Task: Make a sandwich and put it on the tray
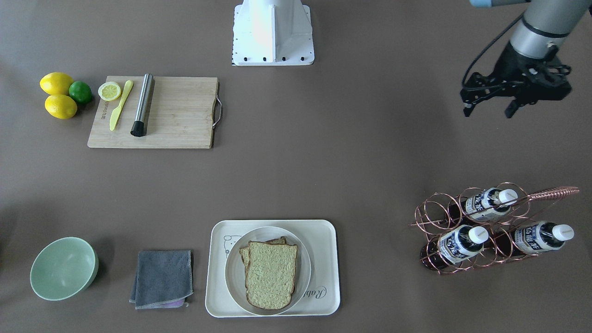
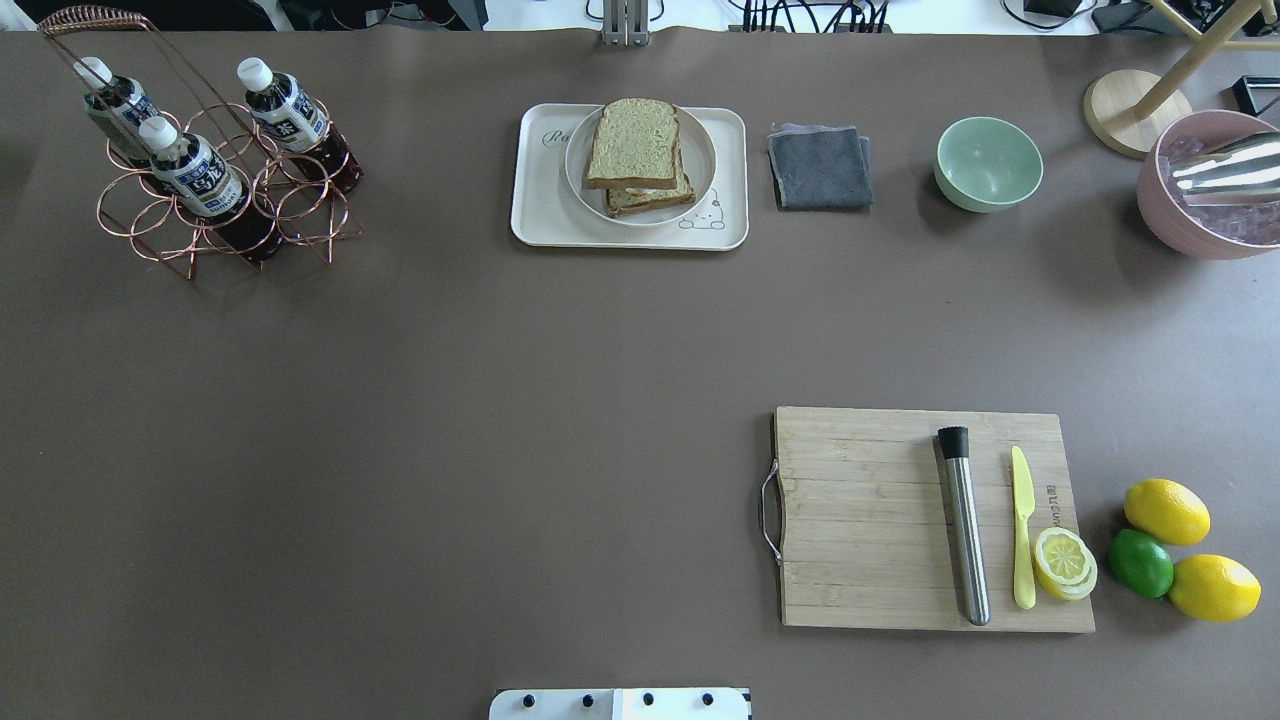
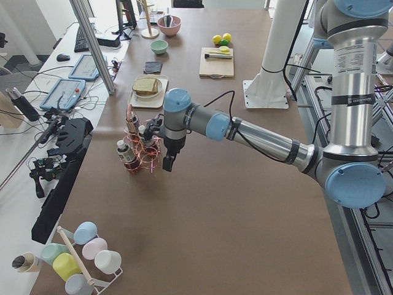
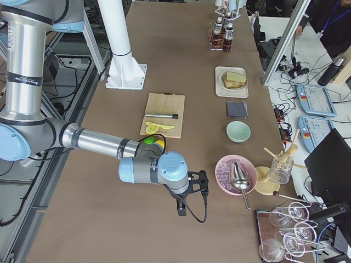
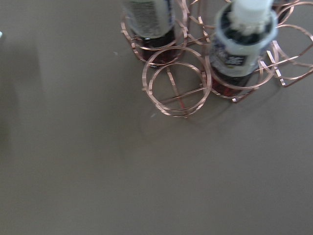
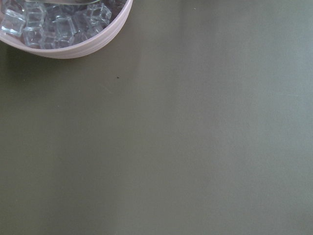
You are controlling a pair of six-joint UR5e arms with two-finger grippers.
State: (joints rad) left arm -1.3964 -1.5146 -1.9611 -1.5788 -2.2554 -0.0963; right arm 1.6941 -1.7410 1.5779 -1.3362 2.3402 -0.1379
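Sandwich (image 1: 270, 273) stacked on plate (image 1: 233, 273), which sits in the tray (image 1: 323, 240).
Left hand (image 1: 489, 110) fingers apart, empty; right hand (image 4: 183, 208): the same.

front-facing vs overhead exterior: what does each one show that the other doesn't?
Front-facing only: the left gripper, jaws apart and empty, on the robot's side of the bottle rack.
Overhead only: a pink bowl of ice with a metal scoop in it, and a round wooden stand base. Neither arm shows there.
Both: the sandwich on a white plate on the tray, grey cloth, green bowl, cutting board with muddler, yellow knife and lemon slice, two lemons, a lime.
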